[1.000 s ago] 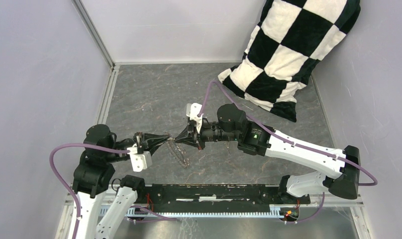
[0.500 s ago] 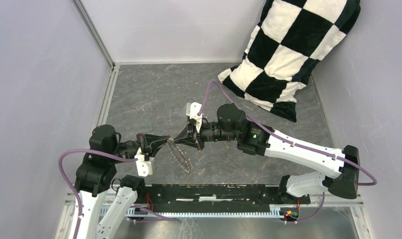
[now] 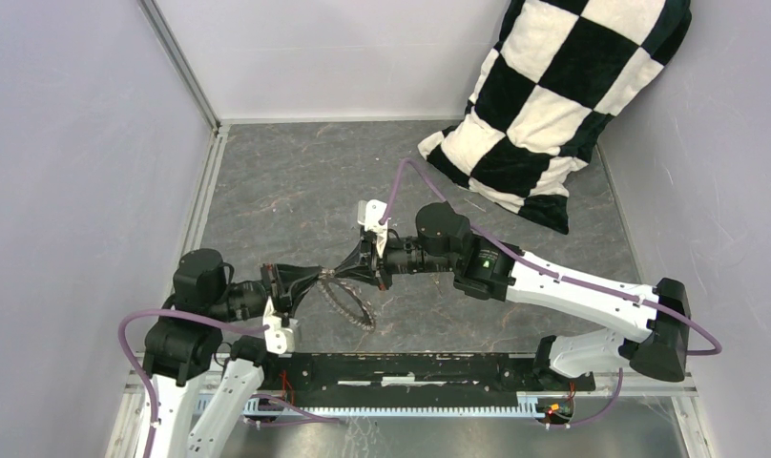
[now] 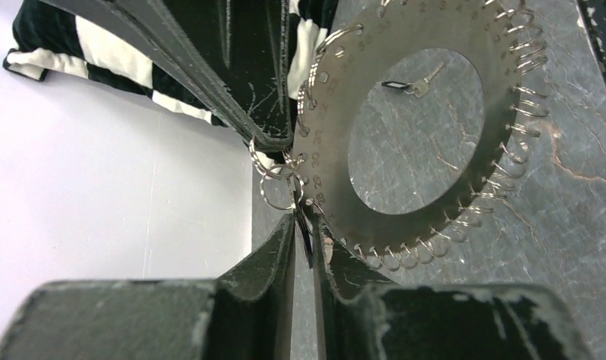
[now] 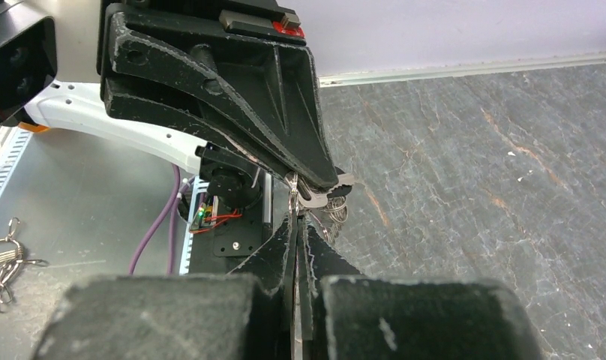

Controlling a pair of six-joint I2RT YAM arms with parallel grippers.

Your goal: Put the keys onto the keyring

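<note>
The left hand (image 4: 306,229) is nearly closed, with only a thin slit between its fingers, and it appears to pinch a small key at one of the wire loops of the large flat metal keyring (image 4: 334,165), a disc with a hollow centre and small wire loops all round its edge. The right hand (image 5: 295,220) is shut tight just beside it, apparently on one of those wire loops. The keyring hangs tilted between the two hands, above the grey stone-patterned table (image 4: 570,195) and near its front edge. One tiny key with a black head and a short silvery blade (image 4: 411,87) lies on the table, seen through the keyring's hollow centre. It touches neither hand. A second key, silvery with a black head, shows at the left hand's fingertips.

The main risk is the hold itself. Both hands grip thin metal at almost the same spot, so the keyring's weight hangs well to one side. If the left hand slackens, its key may slip out and fall. Pulling the hands apart could bend the loop. The fingertips are close enough to collide. With both hands occupied, neither can fetch the key on the table without giving up its hold.
</note>
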